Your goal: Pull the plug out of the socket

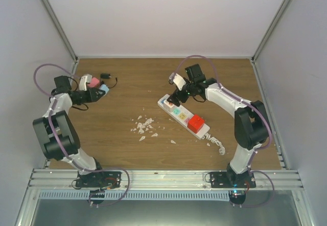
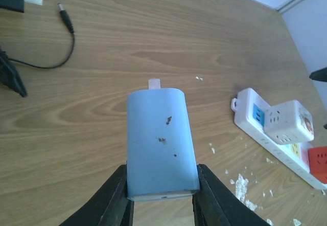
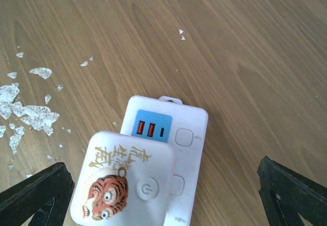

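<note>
**Socket** (image 1: 180, 114): long white strip, slantwise on the desk (image 1: 117, 129), right of centre, with its cord (image 1: 217, 145) coiled at the near end.

**Fitted:** white tiger-faced plug (image 3: 122, 185) at the far end; red cube (image 1: 195, 122) nearer.

**Right gripper** (image 3: 163, 193): spread wide over the tiger plug, not touching it.

**Left gripper** (image 2: 161, 195): pinching a blue adapter (image 2: 161, 134), well apart from the socket.

**Handling:** the plug is probably light, rigid and smooth-sided. Grip its two flat flanks. The strip may lift with it.

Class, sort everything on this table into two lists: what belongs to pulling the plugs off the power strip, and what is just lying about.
On the job:
power strip
tiger-face plug on it
red plug on it
blue plug, already off, in the left claw

Lying about:
black adapter
white flakes
</note>
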